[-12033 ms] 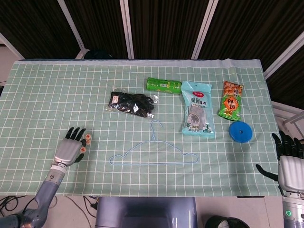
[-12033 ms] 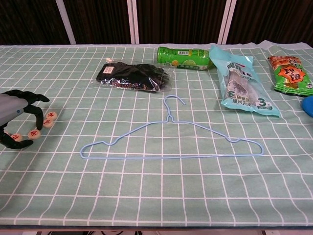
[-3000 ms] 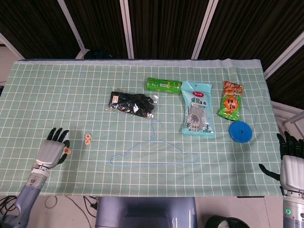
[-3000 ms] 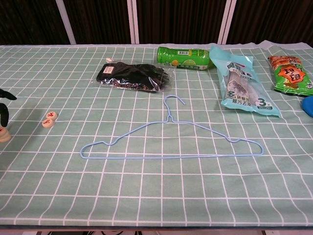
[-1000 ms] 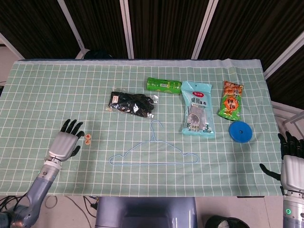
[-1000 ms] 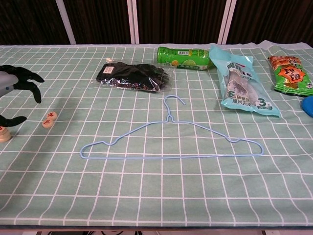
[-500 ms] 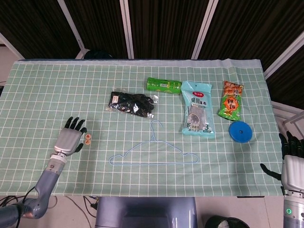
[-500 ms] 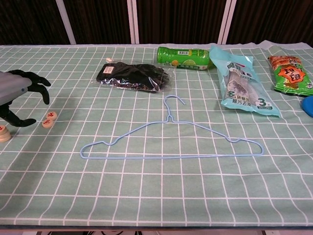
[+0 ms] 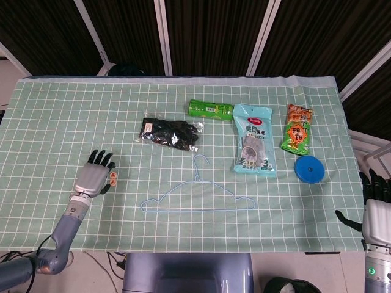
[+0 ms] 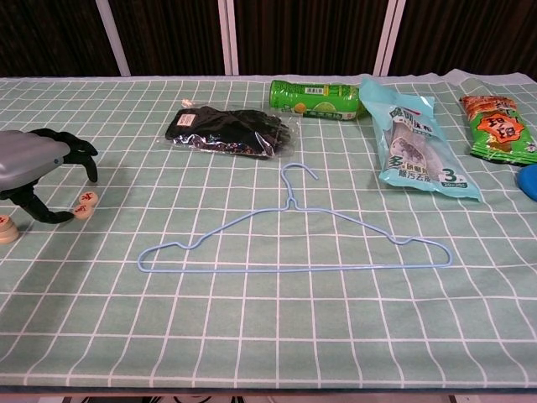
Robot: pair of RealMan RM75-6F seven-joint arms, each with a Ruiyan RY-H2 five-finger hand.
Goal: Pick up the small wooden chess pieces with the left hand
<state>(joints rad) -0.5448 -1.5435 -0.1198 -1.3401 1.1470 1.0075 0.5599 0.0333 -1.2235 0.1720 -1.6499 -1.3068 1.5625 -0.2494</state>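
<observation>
Two small round wooden chess pieces [image 10: 84, 204] with red characters lie side by side on the green checked cloth, also seen as the pair of pieces [image 9: 113, 177] in the head view. A stack of pieces lies apart at the chest view's left edge. My left hand [image 10: 40, 170] hovers just left of the pair, fingers arched over them and thumb tip almost at the nearer piece, holding nothing; it shows as the left hand [image 9: 93, 177] in the head view. My right hand [image 9: 376, 204] stays at the table's right front edge, fingers apart, empty.
A light-blue wire hanger [image 9: 197, 196] lies right of the pieces. Further back are a packet of black gloves [image 9: 169, 132], a green bottle [image 9: 211, 110], a blue packet [image 9: 254, 148], an orange snack bag [image 9: 297, 129] and a blue disc [image 9: 308, 169].
My left hand has moved right toward the pair of pieces, ending with its fingers over them. The pair has not moved, but the other pieces are now stacked further left and my right hand has shifted slightly.
</observation>
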